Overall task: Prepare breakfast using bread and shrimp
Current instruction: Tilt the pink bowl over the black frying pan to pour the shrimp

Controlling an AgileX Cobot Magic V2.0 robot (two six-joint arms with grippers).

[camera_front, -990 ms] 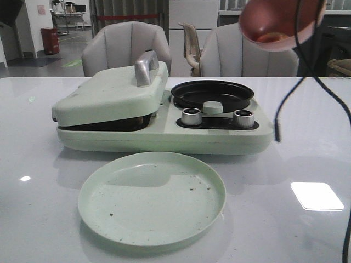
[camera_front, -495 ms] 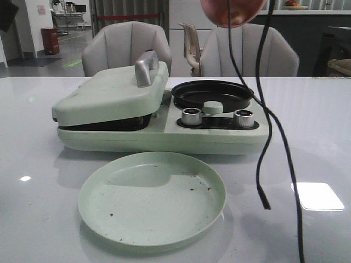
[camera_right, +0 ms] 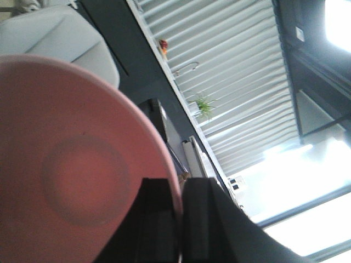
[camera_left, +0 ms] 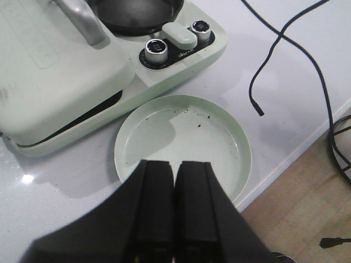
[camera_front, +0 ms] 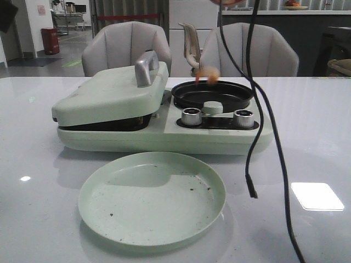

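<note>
Blurred orange-pink shrimp (camera_front: pixel 208 77) hang in mid-air just above the far left rim of the black round pan (camera_front: pixel 241 91) of the pale green breakfast maker (camera_front: pixel 164 137). A sliver of the pink bowl (camera_front: pixel 230 3) shows at the front view's top edge, above the pan. In the right wrist view my right gripper (camera_right: pixel 180 183) is shut on the rim of that pink bowl (camera_right: pixel 71 164), whose inside shows nothing in it. My left gripper (camera_left: pixel 175 164) is shut on nothing, hovering over the near edge of the green plate (camera_left: pixel 186 137). The bread is out of view.
The maker's lid (camera_front: pixel 109 96) with its grey handle (camera_front: pixel 146 68) lies nearly closed on the left half. The crumb-speckled green plate (camera_front: pixel 152 197) sits in front. A black cable (camera_front: pixel 252 126) dangles right of the pan. Two knobs (camera_front: pixel 192 116) face front.
The pink bowl has swung left and up, nearly out of the front view. Shrimp now drop over the pan. The hanging cable has swung left.
</note>
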